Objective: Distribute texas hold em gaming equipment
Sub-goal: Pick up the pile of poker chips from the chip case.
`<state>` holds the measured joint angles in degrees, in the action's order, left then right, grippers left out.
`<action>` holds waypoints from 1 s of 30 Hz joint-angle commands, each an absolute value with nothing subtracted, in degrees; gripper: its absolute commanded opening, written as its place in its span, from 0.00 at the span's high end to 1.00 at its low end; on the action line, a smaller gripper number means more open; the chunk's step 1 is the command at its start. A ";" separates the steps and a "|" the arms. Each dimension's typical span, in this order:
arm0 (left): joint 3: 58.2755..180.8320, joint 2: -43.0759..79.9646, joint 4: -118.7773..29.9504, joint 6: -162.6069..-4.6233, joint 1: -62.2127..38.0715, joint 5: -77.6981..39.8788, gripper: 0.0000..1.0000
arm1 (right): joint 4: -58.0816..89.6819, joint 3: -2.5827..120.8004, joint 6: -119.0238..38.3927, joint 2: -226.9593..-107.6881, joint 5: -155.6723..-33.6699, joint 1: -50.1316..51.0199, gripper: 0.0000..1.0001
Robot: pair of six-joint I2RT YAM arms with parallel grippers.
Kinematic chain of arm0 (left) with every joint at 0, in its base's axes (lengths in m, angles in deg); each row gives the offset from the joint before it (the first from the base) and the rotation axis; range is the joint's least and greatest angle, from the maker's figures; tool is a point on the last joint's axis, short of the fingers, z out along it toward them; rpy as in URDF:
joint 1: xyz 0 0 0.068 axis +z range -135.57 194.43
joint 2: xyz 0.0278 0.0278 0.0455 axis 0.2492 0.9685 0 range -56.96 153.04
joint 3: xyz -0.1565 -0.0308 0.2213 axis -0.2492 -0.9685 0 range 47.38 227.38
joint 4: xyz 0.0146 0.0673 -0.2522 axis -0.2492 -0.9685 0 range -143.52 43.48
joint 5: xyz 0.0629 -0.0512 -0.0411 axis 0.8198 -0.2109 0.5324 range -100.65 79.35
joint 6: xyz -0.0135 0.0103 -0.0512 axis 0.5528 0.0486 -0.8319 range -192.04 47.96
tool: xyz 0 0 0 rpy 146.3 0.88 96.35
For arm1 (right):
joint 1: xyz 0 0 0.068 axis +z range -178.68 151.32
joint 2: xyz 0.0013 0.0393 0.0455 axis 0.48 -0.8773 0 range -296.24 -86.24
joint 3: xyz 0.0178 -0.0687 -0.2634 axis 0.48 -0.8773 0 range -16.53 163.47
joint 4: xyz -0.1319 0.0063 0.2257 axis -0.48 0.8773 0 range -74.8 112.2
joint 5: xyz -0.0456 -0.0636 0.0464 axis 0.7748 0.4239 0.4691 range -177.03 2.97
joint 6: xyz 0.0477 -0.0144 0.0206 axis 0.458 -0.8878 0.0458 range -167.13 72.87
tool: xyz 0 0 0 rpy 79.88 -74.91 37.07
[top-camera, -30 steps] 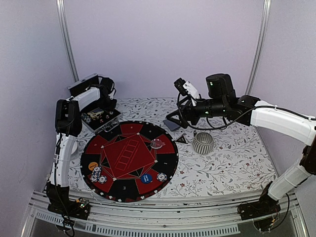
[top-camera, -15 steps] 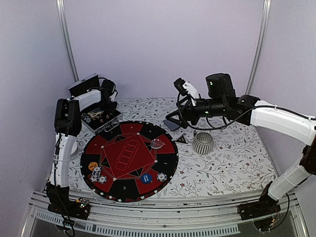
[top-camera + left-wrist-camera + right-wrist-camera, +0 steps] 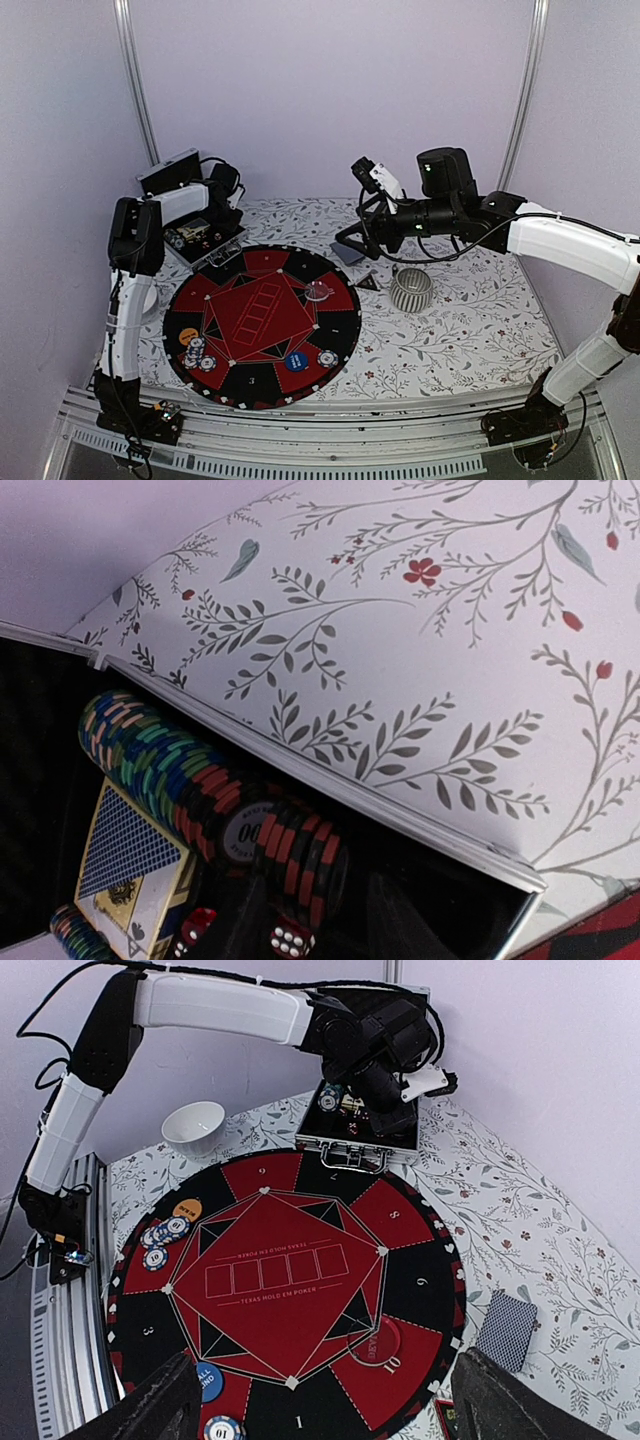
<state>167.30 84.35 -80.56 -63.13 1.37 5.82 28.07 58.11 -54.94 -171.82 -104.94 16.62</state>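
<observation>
The left gripper (image 3: 385, 1112) hung over the open black case (image 3: 203, 243) at the upper left of the overhead view. Its own wrist masked its jaws there, and its camera caught only dark shapes at the bottom edge, so spread or pinched could not be told. Just under that camera lay rows of striped-edge chips (image 3: 190, 775) standing on edge, a lattice-backed boxed deck (image 3: 125, 850) and red dice (image 3: 290, 942) cut by the frame.

The right gripper (image 3: 325, 1375) stood spread wide with nothing between its fingers (image 3: 150, 1405), which were cropped at both lower corners. It hung above the round red-and-black felt mat (image 3: 260, 325). The clear disc (image 3: 372, 1340) lay on the mat between the fingers. The grey-blue card deck (image 3: 507, 1330) lay flat on the floral cloth (image 3: 560, 1220) near the right finger, off the mat. The blue disc (image 3: 207, 1380) sat by the left finger. The loose chips (image 3: 160, 1240) and the orange disc (image 3: 187, 1208) sat at the mat's left rim. A ribbed silver cup (image 3: 411, 288) stood right of the mat.
</observation>
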 commanded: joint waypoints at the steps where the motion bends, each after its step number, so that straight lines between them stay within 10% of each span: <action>1: 166.62 84.29 -79.99 -61.72 -0.04 4.92 0.64 | 28.30 59.65 -55.55 -172.17 -106.08 16.39 0.12; 30: 166.31 84.75 -76.95 -60.90 0.83 7.42 0.52 | 30.15 60.95 -55.88 -173.78 -108.74 16.32 0.12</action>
<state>166.47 84.16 -77.22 -59.76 0.36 11.92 29.25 59.09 -55.56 -173.14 -108.15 16.62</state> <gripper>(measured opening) 0.499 0.885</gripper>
